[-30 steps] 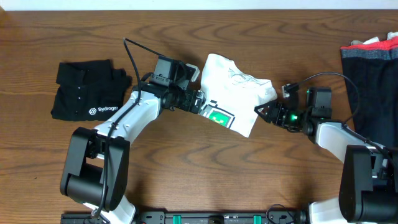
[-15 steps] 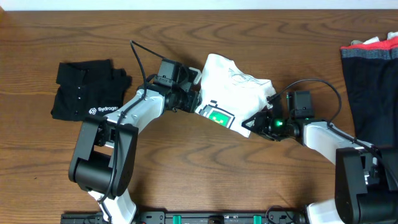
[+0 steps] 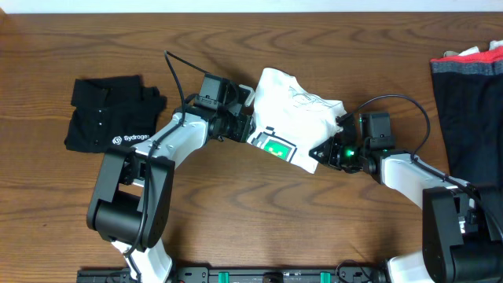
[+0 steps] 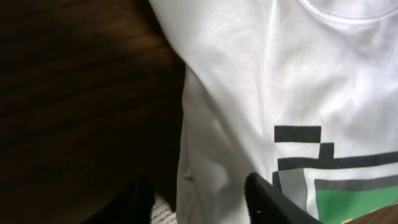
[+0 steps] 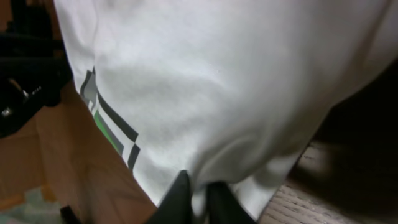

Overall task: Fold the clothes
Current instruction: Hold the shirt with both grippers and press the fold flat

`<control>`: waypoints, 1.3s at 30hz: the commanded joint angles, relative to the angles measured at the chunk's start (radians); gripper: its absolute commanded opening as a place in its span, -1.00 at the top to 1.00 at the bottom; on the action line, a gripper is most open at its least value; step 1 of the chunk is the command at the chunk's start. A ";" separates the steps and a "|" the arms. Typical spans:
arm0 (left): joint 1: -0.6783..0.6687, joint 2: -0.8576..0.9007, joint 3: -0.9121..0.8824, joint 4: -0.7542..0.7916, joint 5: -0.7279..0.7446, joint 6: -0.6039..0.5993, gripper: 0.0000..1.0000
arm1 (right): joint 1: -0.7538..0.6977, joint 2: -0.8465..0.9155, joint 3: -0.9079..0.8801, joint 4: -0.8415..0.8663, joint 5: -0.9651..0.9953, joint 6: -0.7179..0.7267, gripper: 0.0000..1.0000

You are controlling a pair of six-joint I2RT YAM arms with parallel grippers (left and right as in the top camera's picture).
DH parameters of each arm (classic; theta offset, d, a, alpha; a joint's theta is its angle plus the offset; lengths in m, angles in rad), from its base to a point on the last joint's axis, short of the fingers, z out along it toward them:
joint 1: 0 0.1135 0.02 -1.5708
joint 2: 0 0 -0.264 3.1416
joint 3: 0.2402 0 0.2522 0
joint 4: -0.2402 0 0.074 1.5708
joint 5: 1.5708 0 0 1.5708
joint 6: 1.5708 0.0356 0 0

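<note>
White T-shirt (image 3: 299, 118) folds hide whether left hand (image 4: 199, 196) grips; right hand (image 5: 198, 194) pinches its edge.

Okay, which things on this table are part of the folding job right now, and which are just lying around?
In the job:
white T-shirt
left fingers, at its edge
right fingers, pinching its hem

Lying about:
black shirt, already folded, far left
dark clothes, far right, untouched
</note>
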 commanded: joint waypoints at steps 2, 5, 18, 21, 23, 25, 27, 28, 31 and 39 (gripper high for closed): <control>0.002 0.005 0.002 0.001 0.011 0.008 -0.06 | 0.011 0.001 0.013 -0.015 0.048 -0.001 0.95; 0.002 0.005 0.002 0.002 0.011 0.008 -0.05 | 0.011 0.001 0.013 -0.033 0.089 -0.001 0.98; 0.007 0.051 0.002 0.012 0.089 0.008 0.88 | 0.010 0.001 0.013 -0.046 0.142 -0.006 0.97; 0.023 0.047 0.002 0.012 0.089 0.008 0.88 | 0.009 0.001 0.013 -0.056 0.188 -0.006 0.97; 0.042 0.042 0.002 0.006 0.089 0.008 0.88 | 0.009 0.001 0.013 -0.060 0.194 -0.026 0.98; 0.062 0.034 0.002 -0.007 0.089 0.008 0.89 | 0.009 0.001 0.013 -0.064 0.198 -0.049 0.97; 0.085 0.026 0.002 -0.016 0.089 0.008 0.88 | 0.008 0.001 0.013 -0.080 0.219 -0.050 0.98; 0.096 0.023 0.002 -0.021 0.089 0.008 0.88 | 0.008 0.001 0.013 -0.086 0.229 -0.050 0.98; 0.119 0.014 0.002 -0.039 0.093 0.008 0.88 | 0.008 0.001 0.013 -0.093 0.234 -0.059 0.97; 0.127 0.014 0.002 -0.080 0.099 0.008 0.88 | 0.008 0.001 0.013 -0.094 0.234 -0.065 0.98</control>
